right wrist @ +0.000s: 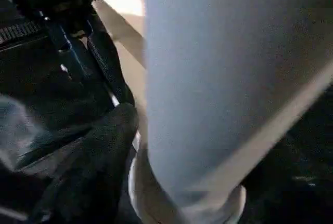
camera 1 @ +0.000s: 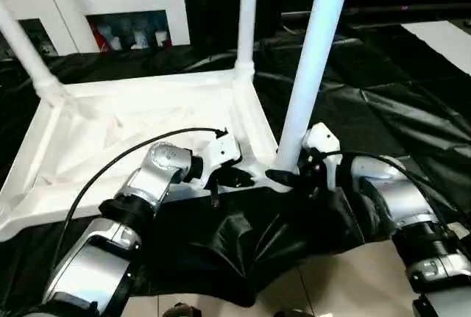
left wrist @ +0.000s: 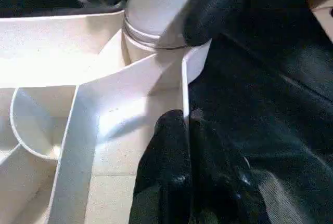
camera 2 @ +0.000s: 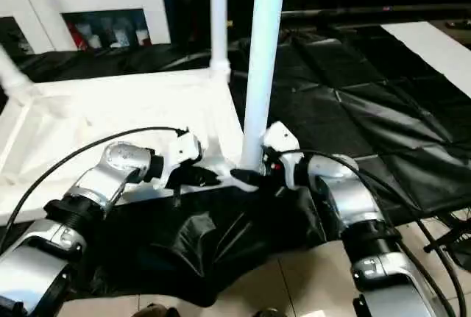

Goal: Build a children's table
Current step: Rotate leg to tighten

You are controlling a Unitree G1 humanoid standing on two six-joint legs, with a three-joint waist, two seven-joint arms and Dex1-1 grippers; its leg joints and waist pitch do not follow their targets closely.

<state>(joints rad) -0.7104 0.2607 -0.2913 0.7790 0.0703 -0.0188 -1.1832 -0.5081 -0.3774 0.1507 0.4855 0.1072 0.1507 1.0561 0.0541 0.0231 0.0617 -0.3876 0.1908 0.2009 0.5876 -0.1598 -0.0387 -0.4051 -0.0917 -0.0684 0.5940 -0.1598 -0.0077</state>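
The tabletop point(camera 1: 140, 122) lies upside down on a black sheet point(camera 1: 368, 104) over a work table, ribbed underside up. Three legs stand in its corner sockets: a far-left leg point(camera 1: 26, 52), a far leg point(camera 1: 247, 15) and the near leg point(camera 1: 313, 67) at the corner between the two arms. The fourth corner lies beyond the picture's edge, so I cannot tell whether its leg is in. The right gripper point(camera 1: 294, 176) is closing its jaws around the base of the near leg, which looks seated or nearly so. The left gripper point(left wrist: 179, 146) pinches the tabletop's rim beside that socket, steadying it. What is left, I judge, is pressing this leg home, any missing leg, and turning the table upright.
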